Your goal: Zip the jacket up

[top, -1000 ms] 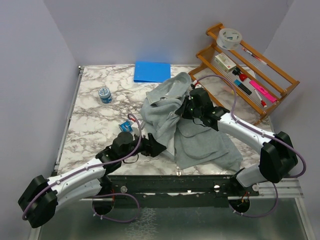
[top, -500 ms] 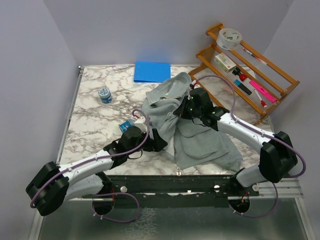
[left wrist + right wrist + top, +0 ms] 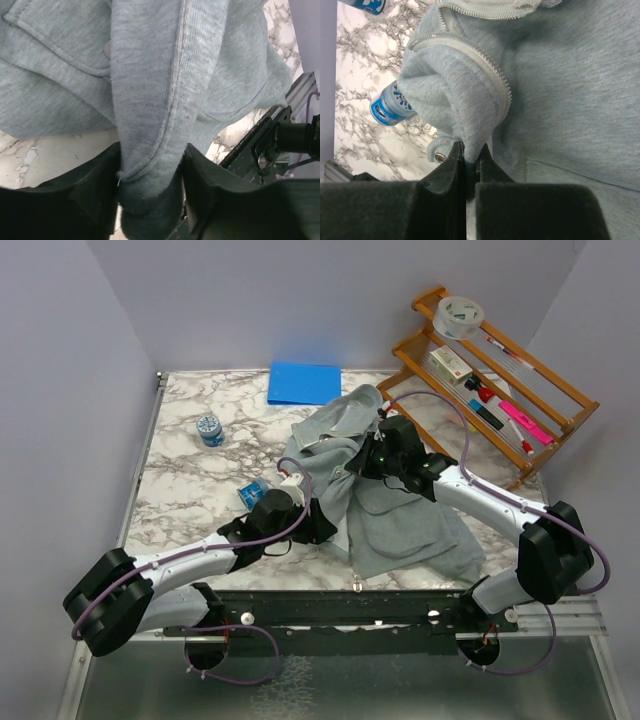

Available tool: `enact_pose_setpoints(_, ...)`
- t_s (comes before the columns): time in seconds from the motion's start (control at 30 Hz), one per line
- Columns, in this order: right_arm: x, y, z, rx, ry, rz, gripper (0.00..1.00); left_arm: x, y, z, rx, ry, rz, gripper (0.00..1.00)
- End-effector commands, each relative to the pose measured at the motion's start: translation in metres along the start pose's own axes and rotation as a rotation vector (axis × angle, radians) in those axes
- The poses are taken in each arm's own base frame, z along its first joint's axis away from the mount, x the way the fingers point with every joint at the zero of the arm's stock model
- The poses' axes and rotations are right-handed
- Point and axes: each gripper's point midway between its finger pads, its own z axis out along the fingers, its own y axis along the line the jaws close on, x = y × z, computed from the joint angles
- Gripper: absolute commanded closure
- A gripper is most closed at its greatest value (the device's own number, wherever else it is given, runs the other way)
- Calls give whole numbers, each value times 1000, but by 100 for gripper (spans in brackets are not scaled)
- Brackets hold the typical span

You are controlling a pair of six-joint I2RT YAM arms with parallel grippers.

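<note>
The light grey-green jacket (image 3: 400, 510) lies crumpled on the marble table, right of centre. My left gripper (image 3: 322, 525) is at its near left edge. In the left wrist view the gripper (image 3: 152, 150) has a thick fold of the jacket's hem (image 3: 150, 100) filling the gap between its fingers, with cloth touching both. My right gripper (image 3: 372, 462) is over the middle of the jacket. In the right wrist view that gripper (image 3: 471, 147) is pinched shut on a fold of the front edge, just below the silver zipper teeth (image 3: 485, 65). A metal snap (image 3: 440, 157) sits beside its left finger.
A small blue-labelled bottle (image 3: 252, 492) lies on the table just left of the jacket, close to the left arm. A blue-lidded jar (image 3: 209, 429) stands further left, and a blue folder (image 3: 304, 383) lies at the back. A wooden rack (image 3: 490, 380) with pens and tape fills the back right.
My left arm has moved right and forward until its gripper reached the jacket's near left edge, and its jaws have narrowed around the hem. The right arm has held still.
</note>
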Motion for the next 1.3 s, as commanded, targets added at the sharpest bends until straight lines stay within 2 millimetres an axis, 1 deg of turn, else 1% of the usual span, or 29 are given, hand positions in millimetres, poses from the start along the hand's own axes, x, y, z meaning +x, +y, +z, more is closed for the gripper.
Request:
enact_pose_setpoints(0.0,7,-6,2,12,22,-12,98,7,-10,-3,58,26,11,54)
enact_pose_setpoints(0.07,7,-7,-2,15,19,-23,94,8,-12,-5,78,25,7,65)
enact_pose_setpoints(0.13,6,-5,-9,-1,10,-39,87,8,-13,-7,84,17,-1,75)
enact_pose_setpoints(0.23,9,2,-23,-51,11,-63,71,6,-19,-10,116,7,1,86)
enact_pose_setpoints(0.33,18,7,-43,-115,10,-73,58,1,-30,-15,174,-20,1,99)
enact_pose_setpoints(0.47,35,10,-65,-181,32,-67,40,-11,-43,-25,244,-95,-12,100)
enact_pose_setpoints(0.53,42,12,-75,-214,39,-48,34,-16,-47,-31,272,-136,-22,100)
enact_pose_setpoints(0.6,49,16,-83,-260,44,-27,29,-21,-52,-37,298,-168,-37,100)
enact_pose_setpoints(0.73,61,37,-95,-429,58,3,28,-25,-60,-47,360,-212,-49,100)
enact_pose_setpoints(0.8,65,49,-99,-523,65,2,30,-26,-63,-51,385,-224,-52,100)
enact_pose_setpoints(0.87,69,56,-100,-582,73,8,32,-25,-65,-53,400,-227,-53,100)
enact_pose_setpoints(0.97,69,62,-101,-632,77,6,36,-25,-69,-55,422,-226,-50,100)
enact_pose_setpoints(1.17,75,69,-93,-689,126,3,41,-28,-74,-58,447,-233,-48,100)
enact_pose_setpoints(1.27,79,73,-92,-725,155,5,47,-28,-77,-59,458,-232,-44,100)
